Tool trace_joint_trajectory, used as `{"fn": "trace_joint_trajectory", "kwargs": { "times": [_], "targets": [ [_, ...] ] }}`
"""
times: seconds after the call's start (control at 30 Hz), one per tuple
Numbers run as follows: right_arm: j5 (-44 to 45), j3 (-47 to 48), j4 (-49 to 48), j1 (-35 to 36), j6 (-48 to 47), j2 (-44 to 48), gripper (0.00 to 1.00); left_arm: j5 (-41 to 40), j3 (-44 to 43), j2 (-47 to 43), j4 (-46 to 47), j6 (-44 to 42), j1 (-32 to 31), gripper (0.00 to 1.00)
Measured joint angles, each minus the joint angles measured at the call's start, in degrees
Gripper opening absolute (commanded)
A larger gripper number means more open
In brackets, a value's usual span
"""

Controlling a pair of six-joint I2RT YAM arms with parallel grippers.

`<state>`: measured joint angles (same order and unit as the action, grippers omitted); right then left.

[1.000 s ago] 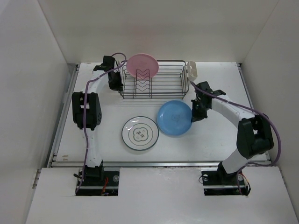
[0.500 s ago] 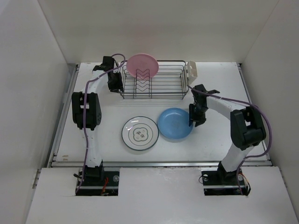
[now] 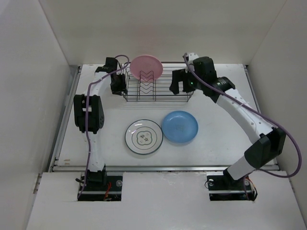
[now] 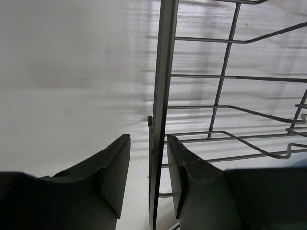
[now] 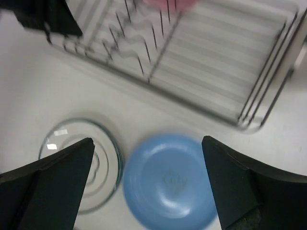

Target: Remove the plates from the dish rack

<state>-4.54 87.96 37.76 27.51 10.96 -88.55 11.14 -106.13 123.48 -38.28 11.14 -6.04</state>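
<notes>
A pink plate (image 3: 147,67) stands upright in the dark wire dish rack (image 3: 156,88) at the back of the table. A blue plate (image 3: 180,126) and a white plate with a dark rim (image 3: 144,136) lie flat on the table in front of the rack. My left gripper (image 3: 117,82) sits at the rack's left end. Its jaws (image 4: 148,141) straddle the rim wire (image 4: 163,72) slightly apart, with a gap showing on the left side. My right gripper (image 3: 184,81) hangs above the rack's right end, wide open and empty (image 5: 148,182), looking down on the blue plate (image 5: 168,182).
White walls enclose the table on the left, back and right. In the right wrist view, the white plate (image 5: 103,163) lies left of the blue one, the rack (image 5: 201,62) is beyond them, and the pink plate's edge (image 5: 165,3) shows at the top.
The right gripper set the blue plate flat on the table, opened wide and rose back over the rack's right end. The left jaws eased apart around the rack's rim wire.
</notes>
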Motion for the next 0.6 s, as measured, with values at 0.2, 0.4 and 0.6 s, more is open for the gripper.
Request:
{"fn": "trace_joint_trajectory", "kwargs": {
  "times": [0.2,0.4,0.6],
  "targets": [
    [1.3,17.8,-15.1,0.1,-2.3,-14.6,0.99,0.3,-2.1,0.2,-1.2,-0.6,0.0,0.27],
    [0.2,41.7,-20.3,-0.7,-3.1,-41.3,0.92,0.4,-2.7,0.7,-2.3,-0.6,0.0,0.23],
    [4.4,43.9,-26.4,-0.9,-0.6,-54.2,0.86,0.4,-3.8,2.0,-2.8,-0.8,0.0,0.20]
  ]
}}
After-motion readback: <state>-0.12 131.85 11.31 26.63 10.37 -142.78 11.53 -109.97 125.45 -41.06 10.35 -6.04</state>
